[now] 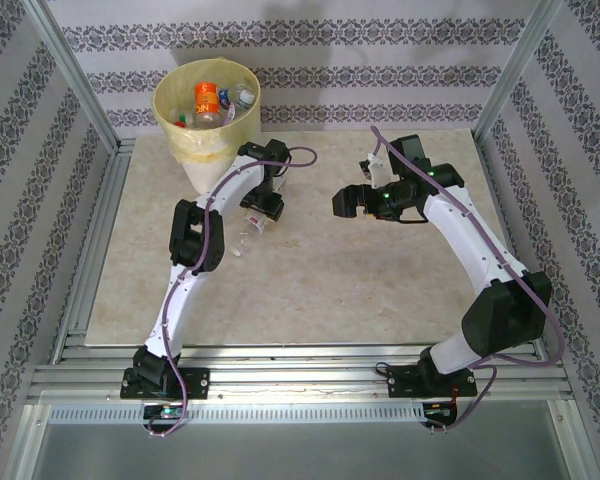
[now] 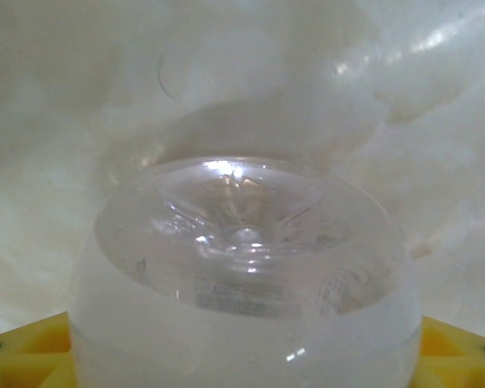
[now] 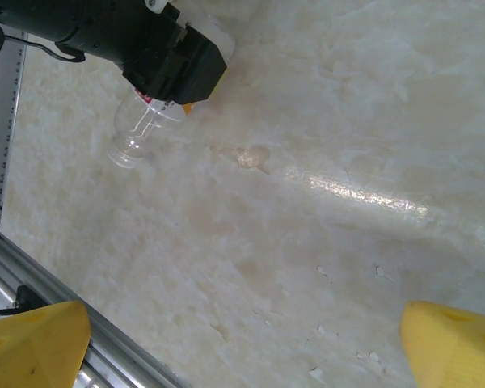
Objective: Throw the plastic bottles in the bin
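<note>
A clear plastic bottle [image 2: 242, 242] fills the space between my left gripper's [image 2: 242, 364] yellow fingers [image 2: 24, 356], base toward the camera. My left gripper [image 1: 263, 205] is shut on it, just right of the bin [image 1: 170, 125], with the bottle [image 1: 245, 237] sticking out toward the near left over the table. From the right wrist I see the same bottle [image 3: 136, 133] poking out below the black left gripper [image 3: 174, 69]. The cream bin, lined with a yellow bag, holds several bottles [image 1: 207, 100]. My right gripper [image 1: 345, 203] hangs open and empty [image 3: 242, 356] over bare tabletop.
The beige marble-look tabletop [image 1: 360, 290] lies between the arms. Aluminium frame rails [image 1: 90, 230] run along the left side and the near edge [image 3: 81, 323]. Patterned walls close off the back and both sides.
</note>
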`<action>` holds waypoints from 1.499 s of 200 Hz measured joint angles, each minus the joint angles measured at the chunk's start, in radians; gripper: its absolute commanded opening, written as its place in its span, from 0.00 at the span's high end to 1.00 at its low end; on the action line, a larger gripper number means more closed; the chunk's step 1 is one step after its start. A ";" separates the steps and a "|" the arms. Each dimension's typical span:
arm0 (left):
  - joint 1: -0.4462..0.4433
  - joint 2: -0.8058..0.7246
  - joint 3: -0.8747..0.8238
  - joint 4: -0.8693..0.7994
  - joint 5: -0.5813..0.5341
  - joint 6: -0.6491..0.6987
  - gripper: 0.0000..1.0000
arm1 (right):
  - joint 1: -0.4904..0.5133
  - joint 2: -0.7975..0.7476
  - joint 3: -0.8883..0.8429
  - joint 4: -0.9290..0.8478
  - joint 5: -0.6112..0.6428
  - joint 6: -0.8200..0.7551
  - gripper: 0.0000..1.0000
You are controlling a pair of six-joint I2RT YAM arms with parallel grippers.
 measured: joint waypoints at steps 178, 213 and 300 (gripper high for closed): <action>-0.021 -0.501 -0.431 0.294 0.214 -0.143 0.85 | 0.000 0.000 -0.017 0.004 -0.008 -0.024 0.02; -0.021 -0.649 -0.502 0.396 0.229 -0.180 0.89 | 0.000 0.000 -0.017 0.004 -0.016 -0.028 0.02; -0.019 -0.903 -0.593 0.669 0.177 -0.247 0.95 | 0.000 0.000 -0.017 0.004 -0.032 -0.028 0.02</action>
